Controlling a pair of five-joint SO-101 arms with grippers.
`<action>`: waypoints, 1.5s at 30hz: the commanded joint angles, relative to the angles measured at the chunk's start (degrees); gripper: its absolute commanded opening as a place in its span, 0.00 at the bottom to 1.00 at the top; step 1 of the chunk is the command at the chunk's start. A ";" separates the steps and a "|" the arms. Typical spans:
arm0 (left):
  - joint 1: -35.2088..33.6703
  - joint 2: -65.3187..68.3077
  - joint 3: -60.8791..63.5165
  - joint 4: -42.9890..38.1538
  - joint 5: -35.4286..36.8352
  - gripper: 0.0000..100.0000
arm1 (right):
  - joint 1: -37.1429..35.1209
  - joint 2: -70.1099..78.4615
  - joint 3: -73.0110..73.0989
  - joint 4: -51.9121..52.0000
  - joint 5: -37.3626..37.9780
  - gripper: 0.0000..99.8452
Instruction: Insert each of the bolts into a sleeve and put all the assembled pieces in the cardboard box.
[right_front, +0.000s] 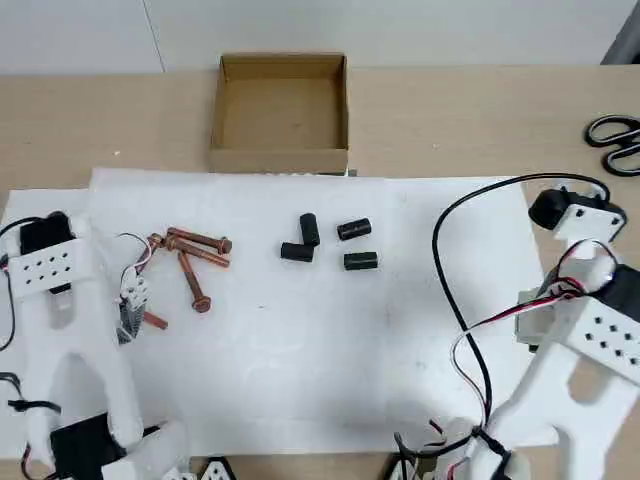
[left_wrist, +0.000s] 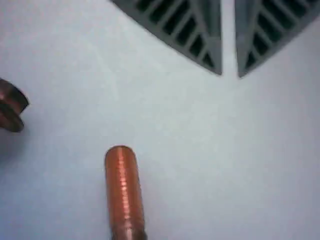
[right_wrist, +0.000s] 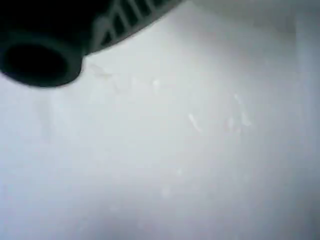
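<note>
High view shows a tan table (right_front: 450, 120) with a white sheet (right_front: 300, 350) spread over its near part. The left arm (right_front: 70, 330) stands on the sheet's left side and the right arm (right_front: 570, 380) on its right side.

The box (right_front: 280, 158) sits on bare table just beyond the sheet's far edge, near the middle, with its open side up. Black-handled scissors (right_front: 615, 140) lie on the table at the far right.

The left gripper (right_front: 127, 322) points down at the sheet beside the bolts (right_front: 198, 248). In the left wrist view its ribbed grey fingers (left_wrist: 195, 35) stand almost together with a thin slit between the tips, and they grip nothing. The right gripper (right_front: 575, 222) hangs over bare sheet at the right, and I cannot tell whether it is open or closed.

The copper bolts lie on the sheet left of centre. Two are side by side, a third is angled just beneath them, and a fourth is partly hidden right next to the left gripper. The left wrist view shows one threaded shaft (left_wrist: 122, 190) lying apart from the fingertips.

Four black sleeves (right_front: 309, 229) lie in a loose cluster at the sheet's middle, between the bolts and the right arm and well apart from the bolts.
</note>
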 joint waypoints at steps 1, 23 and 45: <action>-0.09 -0.79 -0.31 -1.67 1.67 0.01 | 0.31 -1.89 -0.26 1.19 0.53 0.00; -3.78 -0.35 4.00 -15.47 2.64 0.19 | 0.31 -1.89 -0.26 1.36 0.53 0.00; -5.27 -0.35 10.95 -26.99 2.73 0.19 | 0.31 -1.98 -0.26 1.36 0.53 0.00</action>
